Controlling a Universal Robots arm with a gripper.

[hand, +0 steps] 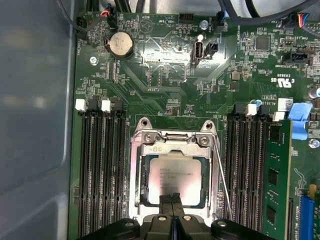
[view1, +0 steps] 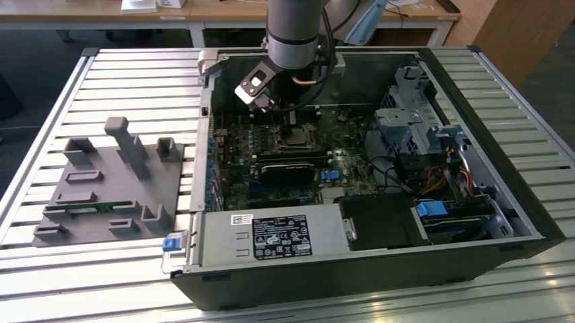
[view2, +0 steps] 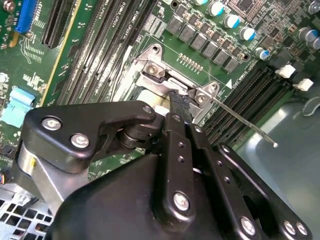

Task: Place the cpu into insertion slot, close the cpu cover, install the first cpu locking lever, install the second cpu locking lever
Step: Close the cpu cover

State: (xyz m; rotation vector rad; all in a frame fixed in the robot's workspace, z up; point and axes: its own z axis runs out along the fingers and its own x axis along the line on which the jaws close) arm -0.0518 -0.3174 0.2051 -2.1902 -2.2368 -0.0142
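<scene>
Slatted metal tabletop (view1: 134,74) carries one open computer case (view1: 378,282), with one grey fixture (view1: 108,188) beside it on the exterior view's left. The arm reaches down into the case over the board.

In the first wrist view the cpu (hand: 175,177) sits in the slot (view1: 295,139), its silvery top showing through the window of the cover (hand: 138,170), which lies flat over it. The end effector (hand: 172,199) has its fingers pressed together and grips nothing. In the second wrist view its tip touches the cover's edge, just beside the root of one lever (view2: 245,122).

That thin rod stands free, its far end hanging over the memory slots, so it looks unlatched. I judge the work to be at the first lever, with the chip seated and the cover down.

To do this well, use the joined fingers as a blunt pusher. Bear on the rod or the frame, never on the chip's face. Sweep the rod down and sideways under its catch without scraping the nearby slots.

Counted: one cpu, one cover, two levers I can make out, two banks of memory slots, two memory sticks (hand: 275,175).
</scene>
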